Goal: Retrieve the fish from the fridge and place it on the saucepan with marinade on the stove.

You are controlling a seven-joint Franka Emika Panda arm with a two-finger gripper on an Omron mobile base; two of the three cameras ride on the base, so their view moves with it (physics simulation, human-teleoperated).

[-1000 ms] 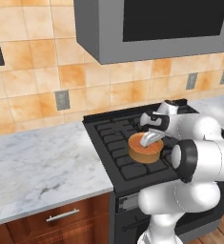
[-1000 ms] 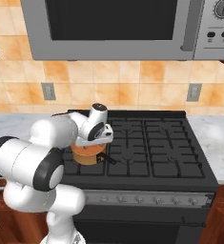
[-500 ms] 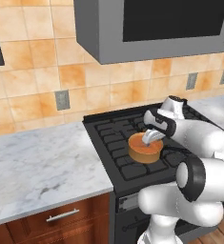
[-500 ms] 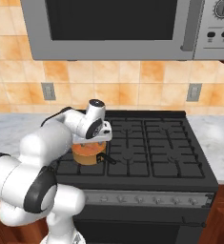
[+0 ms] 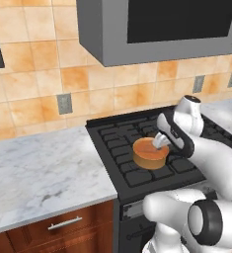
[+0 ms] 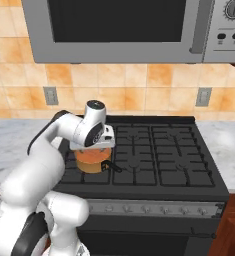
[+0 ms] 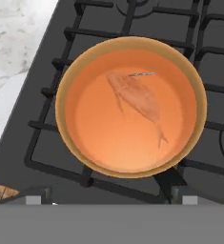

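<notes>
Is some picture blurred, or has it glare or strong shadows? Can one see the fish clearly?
Hand view: sharp, no glare; the fish is tinted orange under the marinade, so low contrast. Left base view: even flat light, soft shadow under the pan. Right base view: clear; the gripper hides only the back edge of the pan.

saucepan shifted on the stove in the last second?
No. In the left base view the saucepan sits on the same front-left grate of the stove as before; just the arm around it moved.
</notes>
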